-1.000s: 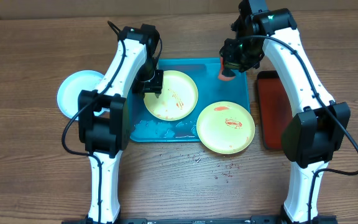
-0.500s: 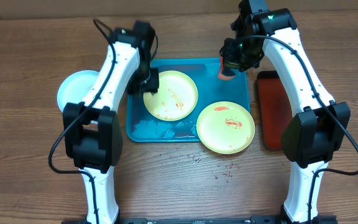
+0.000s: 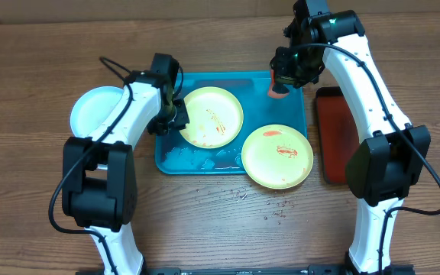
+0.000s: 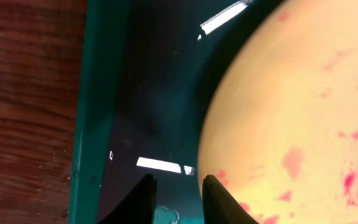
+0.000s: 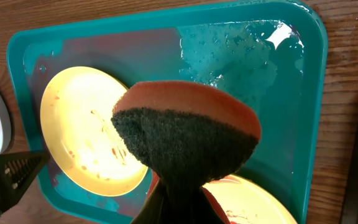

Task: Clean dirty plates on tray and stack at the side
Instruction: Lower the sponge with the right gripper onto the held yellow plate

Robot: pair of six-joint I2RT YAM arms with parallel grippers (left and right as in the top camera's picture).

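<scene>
The turquoise tray [image 3: 231, 77] holds one yellow-green plate [image 3: 212, 116] with red smears. A second yellow-green plate [image 3: 277, 156] lies over the tray's front right corner. The pale blue-white plate [image 3: 94, 113] sits on the table left of the tray. My left gripper [image 3: 174, 117] is open and low at the first plate's left rim. In the left wrist view its fingers [image 4: 179, 194] are over wet tray floor [image 4: 98, 93], beside the plate edge [image 4: 291, 93]. My right gripper [image 3: 285, 72] is shut on an orange sponge [image 5: 185, 134], held above the tray's back right.
A dark red tray [image 3: 333, 134] lies on the table right of the turquoise tray. Water lies on the tray floor at the front [image 3: 197, 158] and at the back right [image 5: 241, 56]. Water drops [image 3: 270, 210] dot the wood in front.
My left gripper has moved left and toward the front, from the plate's back left to its left rim, and the left arm's elbow has swung left. The right arm and sponge have not moved.
</scene>
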